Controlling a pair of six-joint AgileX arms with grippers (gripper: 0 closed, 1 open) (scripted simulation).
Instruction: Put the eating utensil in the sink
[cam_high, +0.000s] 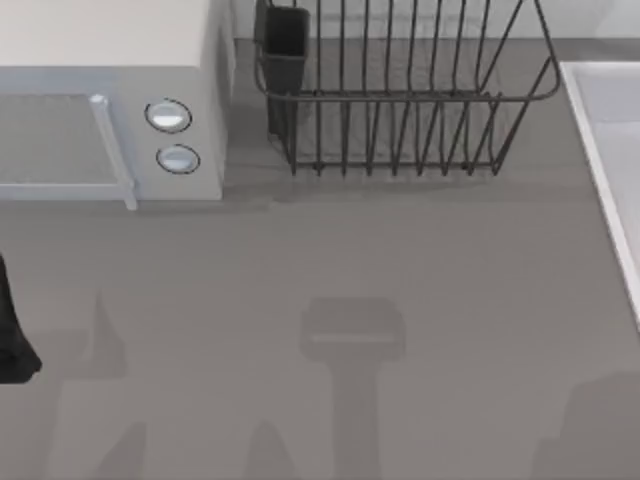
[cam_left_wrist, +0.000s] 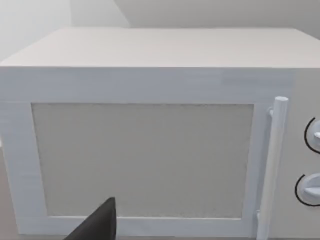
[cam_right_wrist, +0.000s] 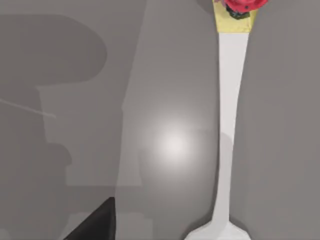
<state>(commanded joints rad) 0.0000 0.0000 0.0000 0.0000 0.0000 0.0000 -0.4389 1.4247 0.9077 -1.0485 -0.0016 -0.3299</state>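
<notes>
The eating utensil (cam_right_wrist: 231, 125) is a white piece with a long flat handle and a yellow-and-red end. It lies flat on the grey worktop (cam_right_wrist: 165, 75) beneath the right arm's wrist camera, and its widening head leaves that view. Lying flat and untouched, it appears to await pickup. One dark finger (cam_right_wrist: 97, 222) of the right hand shows beside the handle, apart from it; the hand's opening cannot be told.

The sink (cam_high: 612, 150) sits at 3 o'clock in the top view. The dish rack (cam_high: 400, 100) stands at 12 o'clock.

The left hand (cam_left_wrist: 100, 225) faces the microwave (cam_left_wrist: 150, 75) at 10 o'clock; its opening cannot be told.
</notes>
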